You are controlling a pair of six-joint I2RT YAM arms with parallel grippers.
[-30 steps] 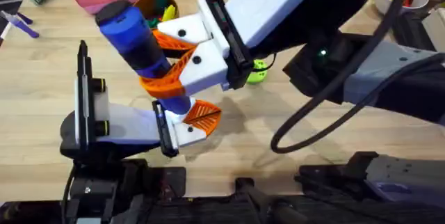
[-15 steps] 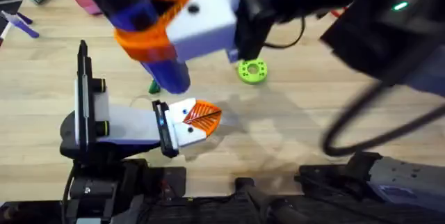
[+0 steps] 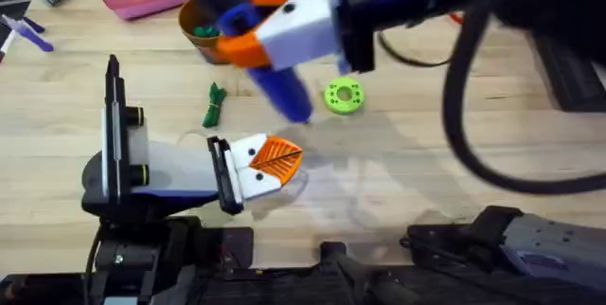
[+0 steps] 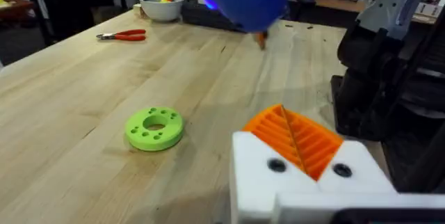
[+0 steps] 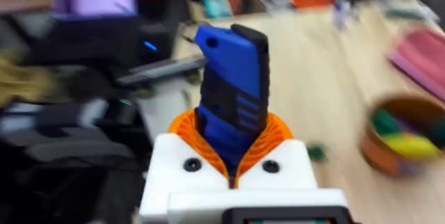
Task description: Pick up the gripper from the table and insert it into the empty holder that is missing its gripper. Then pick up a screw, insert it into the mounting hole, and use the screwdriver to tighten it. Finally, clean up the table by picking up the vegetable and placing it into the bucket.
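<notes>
Right gripper (image 5: 233,156) clamped on screwdriver (image 3: 248,35). Left wrist view adds pliers (image 4: 122,35) beyond it; left gripper (image 3: 275,158) state indeterminate.

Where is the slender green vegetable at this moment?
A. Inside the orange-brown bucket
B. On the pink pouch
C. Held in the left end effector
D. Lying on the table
D: the vegetable lies on the bare wood of the table, apart from the bucket.
</notes>
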